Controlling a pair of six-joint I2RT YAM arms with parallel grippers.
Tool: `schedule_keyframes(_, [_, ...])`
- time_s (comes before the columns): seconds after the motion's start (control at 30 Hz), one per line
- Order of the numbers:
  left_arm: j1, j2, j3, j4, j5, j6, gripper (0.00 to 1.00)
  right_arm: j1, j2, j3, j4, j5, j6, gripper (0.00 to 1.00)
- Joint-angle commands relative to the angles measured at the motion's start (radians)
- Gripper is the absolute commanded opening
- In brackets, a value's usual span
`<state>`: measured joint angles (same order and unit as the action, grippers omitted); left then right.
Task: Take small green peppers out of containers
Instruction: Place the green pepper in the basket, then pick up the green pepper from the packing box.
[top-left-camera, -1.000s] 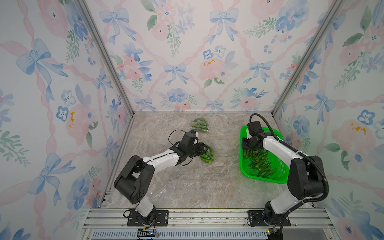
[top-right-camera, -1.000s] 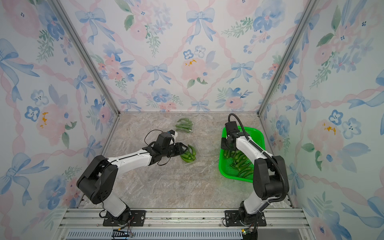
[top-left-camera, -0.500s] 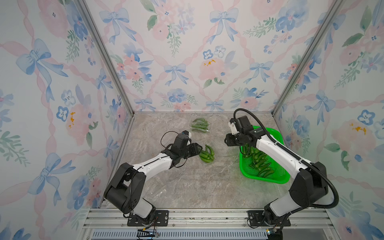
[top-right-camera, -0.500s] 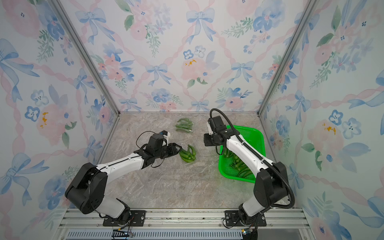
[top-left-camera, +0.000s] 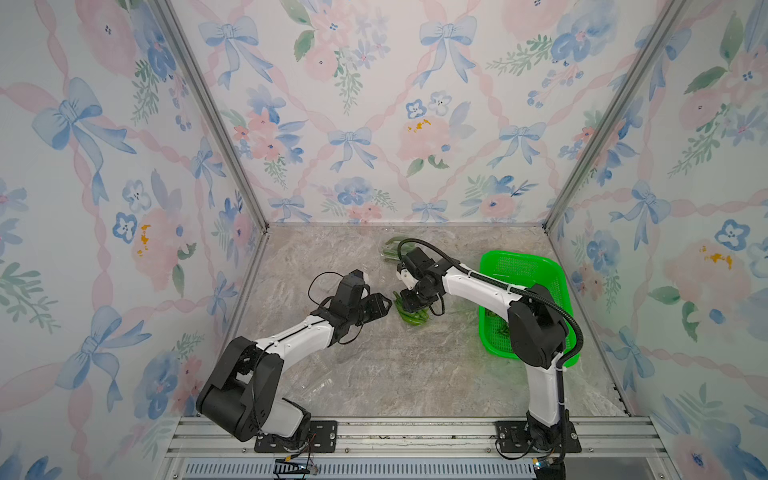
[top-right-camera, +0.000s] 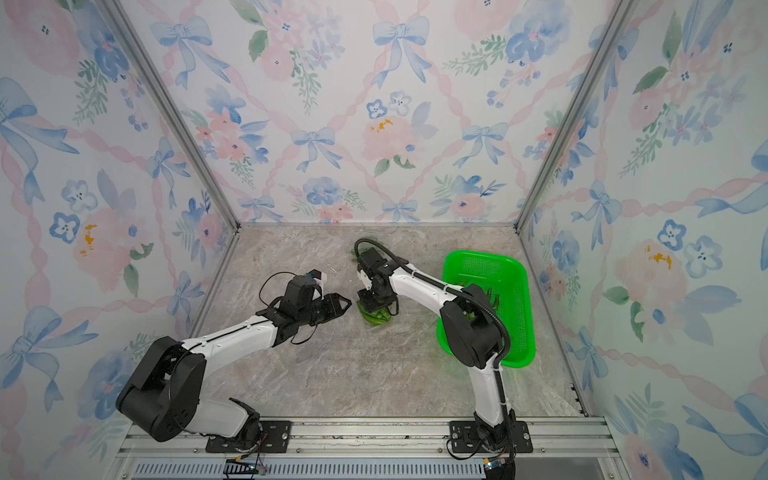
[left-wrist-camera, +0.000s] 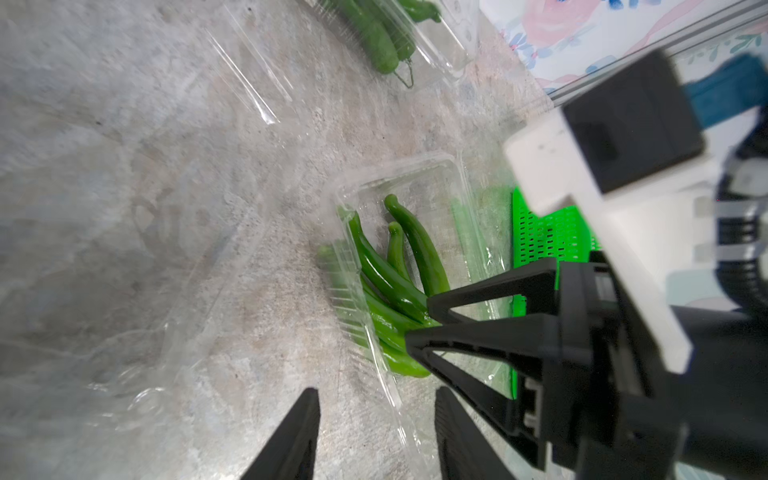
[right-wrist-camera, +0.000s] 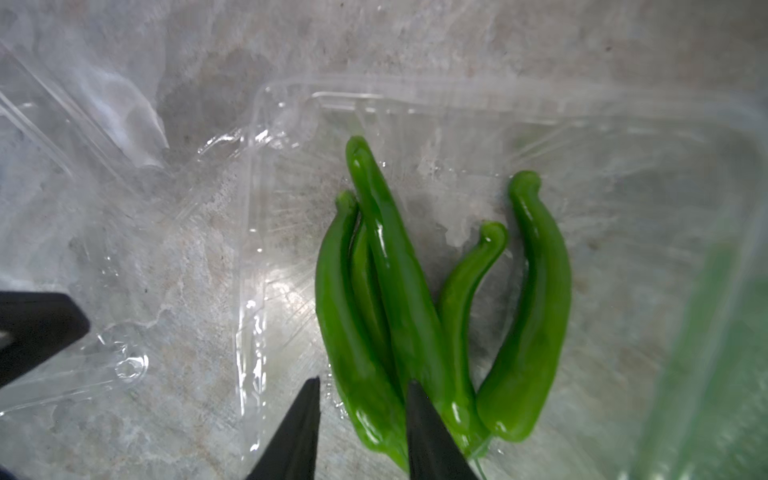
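Straddling small green peppers (right-wrist-camera: 395, 291) in a container (right-wrist-camera: 415, 95), right pincer (right-wrist-camera: 363, 382) stands half-open; left pincer (left-wrist-camera: 377, 390) gapes empty.

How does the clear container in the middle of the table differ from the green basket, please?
The clear container is see-through plastic; the green basket is opaque, bright and perforated. The container is far smaller than the basket. The container lies mid-table under the right hand; the basket sits off to the robot's right. Both hold green peppers.
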<state>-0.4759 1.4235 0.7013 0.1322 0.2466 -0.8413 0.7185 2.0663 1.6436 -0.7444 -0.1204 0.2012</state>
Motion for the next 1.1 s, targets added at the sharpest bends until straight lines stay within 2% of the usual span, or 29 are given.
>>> schedule_keyframes(0.0, [0.012,-0.025,-0.010,0.003,-0.006,0.008,0.48,0.025,0.021,0.031,-0.044,-0.003,-0.039,0.35])
schedule_keyframes(0.43, [0.018,-0.023,-0.010,0.005,0.000,0.013,0.48,0.033,0.074,0.041,-0.058,0.015,-0.049,0.36])
schedule_keyframes(0.57, [0.019,-0.017,-0.010,0.004,0.000,0.012,0.48,0.036,0.070,0.035,-0.059,0.036,-0.050,0.25])
schedule_keyframes(0.73, [0.019,-0.014,-0.010,0.004,0.003,0.013,0.47,0.033,0.070,0.024,-0.051,0.014,-0.045,0.24])
schedule_keyframes(0.83, [0.018,-0.015,-0.010,0.004,0.003,0.015,0.47,0.031,0.062,0.022,-0.054,0.026,-0.039,0.17])
schedule_keyframes(1.07, [0.018,0.012,0.013,0.004,0.011,0.017,0.47,0.014,-0.077,-0.007,-0.043,0.010,-0.016,0.13])
